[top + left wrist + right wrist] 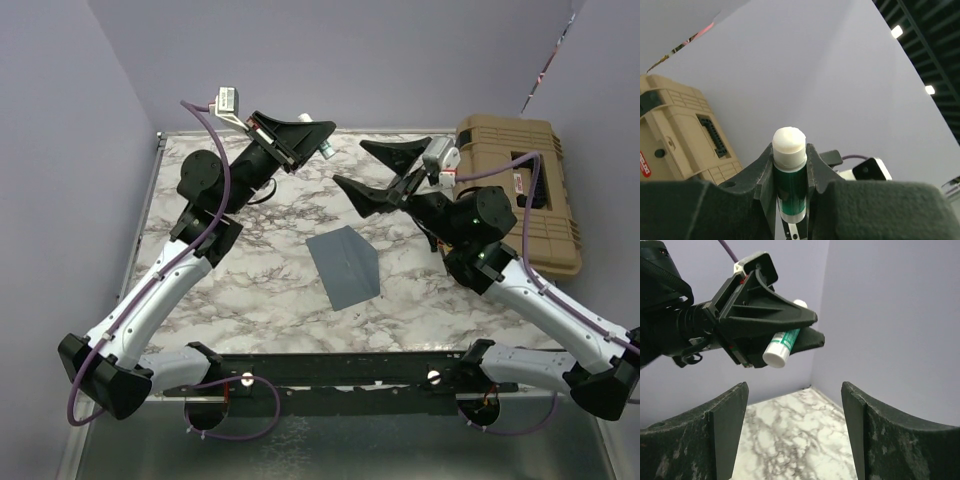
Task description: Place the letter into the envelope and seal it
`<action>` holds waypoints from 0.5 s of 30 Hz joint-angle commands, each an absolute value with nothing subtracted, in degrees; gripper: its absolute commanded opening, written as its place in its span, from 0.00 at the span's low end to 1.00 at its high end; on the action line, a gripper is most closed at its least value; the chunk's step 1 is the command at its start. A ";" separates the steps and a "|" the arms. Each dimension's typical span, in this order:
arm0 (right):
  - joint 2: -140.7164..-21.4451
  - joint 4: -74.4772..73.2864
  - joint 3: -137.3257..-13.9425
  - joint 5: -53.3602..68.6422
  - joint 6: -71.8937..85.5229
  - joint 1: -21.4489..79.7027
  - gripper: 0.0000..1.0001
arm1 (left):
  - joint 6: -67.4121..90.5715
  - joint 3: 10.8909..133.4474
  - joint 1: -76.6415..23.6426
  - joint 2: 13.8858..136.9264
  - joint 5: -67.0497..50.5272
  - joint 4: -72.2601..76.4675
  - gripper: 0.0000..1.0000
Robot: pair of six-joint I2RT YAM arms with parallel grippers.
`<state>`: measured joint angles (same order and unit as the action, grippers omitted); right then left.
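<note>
left gripper (318, 135) is seen raised above the back middle part of the marble table (250, 285), its jaws clamped on a glue stick (328, 150). in the left wrist view the stick (789, 150) is held upright between the two fingers, its green body pinched at the sides and its white end standing out past the fingertips. from the right wrist view the same stick (782, 345) is seen tilted in the left gripper (790, 332), with a white end poking out below the fingers.

near the middle of the table the envelope (345, 265) is laid flat, slate blue-grey, turned at an angle to the table edges and well apart from both grippers. nothing is seen sticking out of it, and whether the letter is held inside cannot be told from these views.

to the right, the right gripper (352, 165) is held above the table with its jaws spread wide and nothing between them; it is pointed toward the left gripper. in its own wrist view both fingers (727, 410) are seen far apart over the marble.

at the far right edge a tan hard case (520, 180) is set with its lid shut, so its contents are not shown.
</note>
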<state>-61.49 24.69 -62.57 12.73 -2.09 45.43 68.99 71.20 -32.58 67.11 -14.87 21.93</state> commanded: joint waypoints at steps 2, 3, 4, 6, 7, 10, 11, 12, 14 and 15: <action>-64.96 35.22 -64.16 8.05 -14.28 47.71 0.79 | 78.51 73.88 -32.43 67.83 -9.44 12.98 0.00; -65.57 35.81 -64.42 7.93 -15.82 48.25 0.79 | 79.41 73.53 -32.39 67.85 -9.29 13.10 0.00; -66.25 36.29 -64.73 7.76 -16.85 48.77 0.78 | 79.96 73.23 -32.43 67.97 -9.36 13.49 0.00; -67.63 37.61 -64.93 6.64 -18.34 49.75 0.77 | 80.14 73.33 -32.44 68.34 -9.84 13.89 0.00; -68.15 38.42 -65.08 5.81 -18.43 50.01 0.75 | 80.56 73.34 -32.43 68.56 -10.05 13.80 0.00; -69.61 40.41 -65.46 3.42 -18.71 50.90 0.68 | 81.11 73.32 -32.43 68.99 -10.75 14.12 0.00; -70.02 41.14 -65.42 2.37 -18.91 51.30 0.66 | 81.23 73.18 -32.43 68.95 -10.80 14.09 0.00; -70.42 41.78 -65.39 1.66 -19.14 51.52 0.63 | 81.48 73.01 -32.39 68.99 -10.88 14.13 0.00; -71.24 42.60 -65.39 0.47 -19.40 51.84 0.56 | 81.65 72.87 -32.43 69.07 -11.15 14.45 0.00; -71.63 42.36 -65.69 0.35 -19.49 51.92 0.52 | 81.84 72.86 -32.43 69.07 -11.36 14.43 0.00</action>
<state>-70.28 38.22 -63.61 4.78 -17.45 51.09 79.64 72.51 -32.58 69.04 -11.33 14.37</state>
